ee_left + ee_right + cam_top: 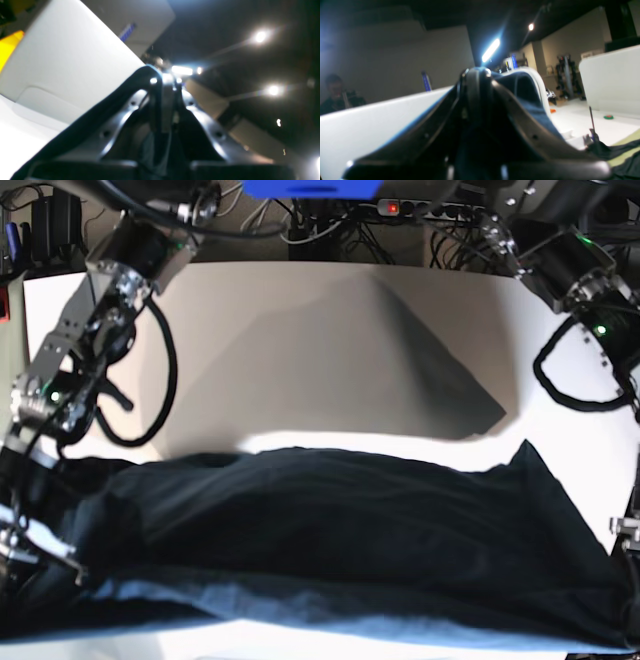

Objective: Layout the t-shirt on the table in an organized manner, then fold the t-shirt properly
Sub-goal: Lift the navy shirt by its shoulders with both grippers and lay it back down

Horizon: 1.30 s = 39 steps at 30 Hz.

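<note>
While your two arms reach down the sides of the table (330, 330), both wrists tilt upward. Your left gripper (165, 80) has its jaws pressed together on a fold of the shirt (330, 550); your right gripper (478, 72) pinches another edge likewise. White partitions (67, 55) stand behind. Between the grippers, the shirt hangs stretched across the near table edge.

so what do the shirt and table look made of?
Shirt: soft knit fabric, likely cotton, matte navy; it drapes and creases in folds. Table: smooth hard white top, perhaps laminate or painted board, matte; it takes a soft shadow and shows no glare.
</note>
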Tool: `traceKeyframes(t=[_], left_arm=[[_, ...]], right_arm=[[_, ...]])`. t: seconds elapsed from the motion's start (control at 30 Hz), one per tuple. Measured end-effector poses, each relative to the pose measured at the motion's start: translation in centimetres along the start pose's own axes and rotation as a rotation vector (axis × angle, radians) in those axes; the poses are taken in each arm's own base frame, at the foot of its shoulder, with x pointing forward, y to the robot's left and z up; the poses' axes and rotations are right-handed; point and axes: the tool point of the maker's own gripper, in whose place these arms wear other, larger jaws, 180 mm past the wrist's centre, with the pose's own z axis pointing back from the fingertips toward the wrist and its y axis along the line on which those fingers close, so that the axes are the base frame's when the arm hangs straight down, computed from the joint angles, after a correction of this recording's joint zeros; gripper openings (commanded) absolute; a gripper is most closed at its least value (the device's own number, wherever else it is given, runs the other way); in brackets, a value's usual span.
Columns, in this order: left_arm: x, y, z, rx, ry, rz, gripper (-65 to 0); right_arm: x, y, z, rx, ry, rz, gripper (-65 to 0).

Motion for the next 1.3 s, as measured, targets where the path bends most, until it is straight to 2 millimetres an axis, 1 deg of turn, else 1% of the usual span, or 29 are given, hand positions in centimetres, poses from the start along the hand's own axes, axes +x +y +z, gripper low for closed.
traceKeyframes(t=[0.07, 0.17, 0.2, 0.3, 0.37, 0.47, 0.53, 0.57, 0.67, 0.73, 0.77, 0.83, 0.9, 0.97, 1.03, 1.07, 1.1, 1.13, 1.17, 1.23, 1.3], left_arm=[[-0.1, 1.0, 0.2, 0.046, -0.003, -0.012, -64.9], [-0.6, 2.6, 0.2, 0.110, 0.007, -0.039, -64.9], [-1.0, 3.6, 0.2, 0.140, 0.016, -0.044, -64.9], [-3.3, 8.1, 0.0, 0.265, 0.076, -0.039, -64.9], [-4.7, 10.3, 0.2, 0.326, 0.121, -0.018, -64.9], [-5.1, 12.9, 0.0, 0.387, 0.131, -0.006, -64.9], [-5.2, 15.0, -0.5, 0.437, 0.150, -0.018, -64.9], [-5.4, 16.0, -0.5, 0.463, 0.155, -0.011, -64.9], [-6.4, 18.3, -1.0, 0.522, 0.185, 0.001, -64.9], [-7.0, 20.4, -0.9, 0.576, 0.216, 0.003, -64.9], [-7.3, 21.5, -0.8, 0.610, 0.225, 0.004, -64.9], [-8.4, 23.8, -0.6, 0.680, 0.257, 0.027, -64.9], [-9.6, 25.2, -0.9, 0.714, 0.288, 0.055, -64.2], [-10.9, 26.5, -1.1, 0.758, 0.320, 0.080, -58.3], [-12.2, 27.7, -1.1, 0.790, 0.357, 0.104, -45.9], [-12.6, 28.3, -0.8, 0.819, 0.379, 0.108, -39.6], [-13.1, 28.8, -0.6, 0.838, 0.395, 0.108, -34.8], [-13.2, 29.1, -0.4, 0.853, 0.404, 0.111, -32.5], [-13.4, 29.3, -0.3, 0.859, 0.410, 0.112, -32.5], [-13.3, 29.4, -0.3, 0.861, 0.409, 0.115, -33.8], [-12.9, 29.5, -0.2, 0.864, 0.412, 0.112, -35.1]], right_arm=[[-0.8, 0.2, -0.3, 0.002, 0.050, -0.005, -65.0], [-3.3, 0.1, -0.7, -0.004, 0.130, -0.016, -65.0], [-4.5, 0.1, -1.0, -0.007, 0.162, -0.022, -65.0], [-9.0, 0.0, -1.5, -0.019, 0.273, -0.033, -65.0], [-11.7, 0.0, -1.7, -0.029, 0.339, -0.041, -65.0], [-14.9, 0.1, -2.7, -0.020, 0.407, -0.042, -65.0], [-17.1, 0.5, -4.1, -0.013, 0.452, -0.048, -65.0], [-18.1, 0.8, -4.4, -0.011, 0.473, -0.052, -65.0], [-21.5, 1.8, -5.7, 0.013, 0.556, -0.059, -65.0], [-24.6, 2.2, -5.8, 0.013, 0.638, -0.070, -65.0], [-26.4, 2.3, -5.5, 0.013, 0.696, -0.074, -65.0], [-30.0, 2.5, -4.2, 0.017, 0.821, -0.068, -65.0], [-32.7, 2.7, -2.7, 0.029, 0.923, -0.047, -64.8], [-34.5, 3.1, -1.3, 0.059, 1.009, -0.012, -59.4], [-35.4, 3.6, -0.6, 0.089, 1.050, 0.026, -50.7], [-35.5, 3.8, -0.5, 0.101, 1.060, 0.039, -45.3], [-35.5, 4.2, -0.6, 0.121, 1.057, 0.056, -40.8], [-35.4, 4.7, -0.7, 0.148, 1.053, 0.081, -36.0], [-35.4, 5.1, -0.7, 0.166, 1.052, 0.095, -31.9], [-35.2, 5.9, -1.0, 0.200, 1.041, 0.120, -24.0], [-35.2, 6.2, -0.9, 0.205, 1.040, 0.119, -19.0]])
